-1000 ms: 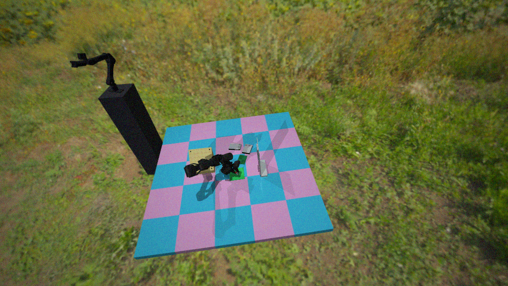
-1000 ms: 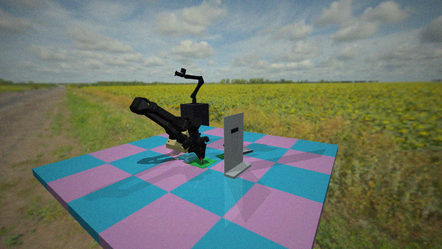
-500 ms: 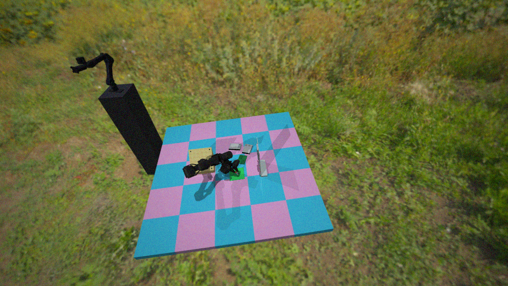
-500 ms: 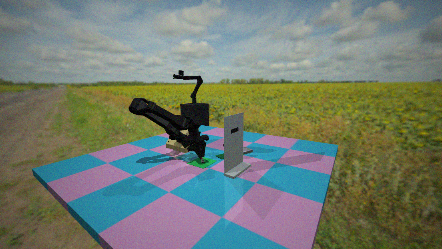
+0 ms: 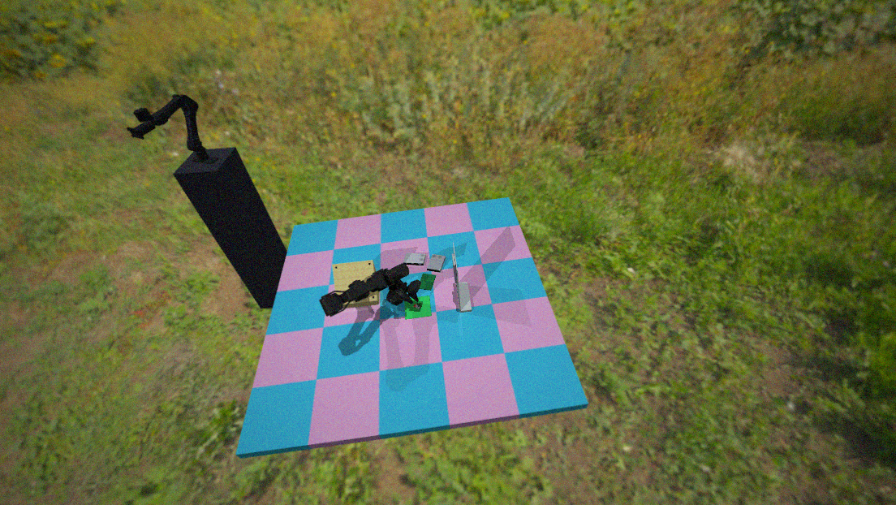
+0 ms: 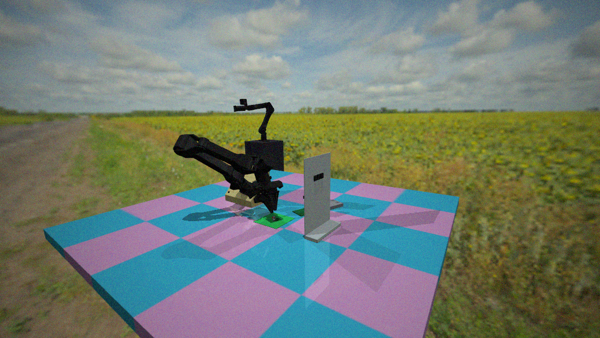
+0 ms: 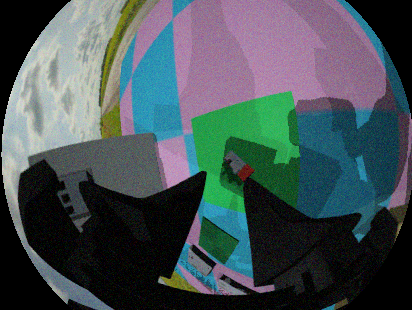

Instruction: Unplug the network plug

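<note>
Plug [image 7: 239, 165] out of the socket, lying inside the bright green square [image 5: 419, 304] [image 6: 268, 223] [image 7: 250, 112].
Pincer [image 5: 415, 300] [image 6: 274, 210] [image 7: 225, 179] just above, tips parted, nothing gripped; upright panel [image 5: 455, 269] [image 6: 316, 201] [image 7: 117, 167] stands apart on the checkered counter [image 5: 411, 394] [image 6: 235, 289] [image 7: 220, 65].

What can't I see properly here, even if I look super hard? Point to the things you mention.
- The tab on the plug [image 6: 274, 218] [image 7: 239, 166]: too small and grainy in the wrist view.
- Whether a finger [image 7: 282, 220] touches the plug: they meet in the wrist view, so I can't tell.
- Part of the panel [image 5: 455, 269] [image 6: 317, 203] [image 7: 117, 167]: behind the other finger in the wrist view.
</note>
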`<state>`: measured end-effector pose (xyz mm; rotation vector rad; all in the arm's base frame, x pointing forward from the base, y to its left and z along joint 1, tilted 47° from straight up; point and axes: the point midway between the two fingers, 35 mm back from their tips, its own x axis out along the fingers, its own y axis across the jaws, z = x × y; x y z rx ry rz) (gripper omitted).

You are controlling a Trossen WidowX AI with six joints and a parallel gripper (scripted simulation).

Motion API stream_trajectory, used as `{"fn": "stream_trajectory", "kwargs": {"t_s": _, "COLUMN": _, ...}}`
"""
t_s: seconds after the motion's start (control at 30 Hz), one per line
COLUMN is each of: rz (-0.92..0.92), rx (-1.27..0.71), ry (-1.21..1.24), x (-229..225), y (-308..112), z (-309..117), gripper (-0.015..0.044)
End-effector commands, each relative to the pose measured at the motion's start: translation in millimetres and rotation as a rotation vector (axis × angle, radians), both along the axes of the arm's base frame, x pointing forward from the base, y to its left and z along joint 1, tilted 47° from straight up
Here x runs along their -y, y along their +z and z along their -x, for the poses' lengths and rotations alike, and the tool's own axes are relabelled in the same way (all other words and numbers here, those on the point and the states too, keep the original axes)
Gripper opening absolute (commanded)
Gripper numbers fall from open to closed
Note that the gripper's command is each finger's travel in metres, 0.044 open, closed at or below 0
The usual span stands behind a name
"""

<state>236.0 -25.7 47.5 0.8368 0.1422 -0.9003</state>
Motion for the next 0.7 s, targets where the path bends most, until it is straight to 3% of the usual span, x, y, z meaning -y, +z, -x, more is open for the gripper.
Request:
{"fn": "stream_trajectory", "kwargs": {"t_s": 0.0, "rz": -0.001, "rx": 0.008, "ry": -0.001, "x": -3, "y": 3, "z": 1, "gripper": 0.0156}}
{"fn": "stream_trajectory", "kwargs": {"t_s": 0.67, "rz": -0.01, "rx": 0.0, "ry": -0.001, "x": -15, "y": 9, "z": 3, "gripper": 0.0156}}
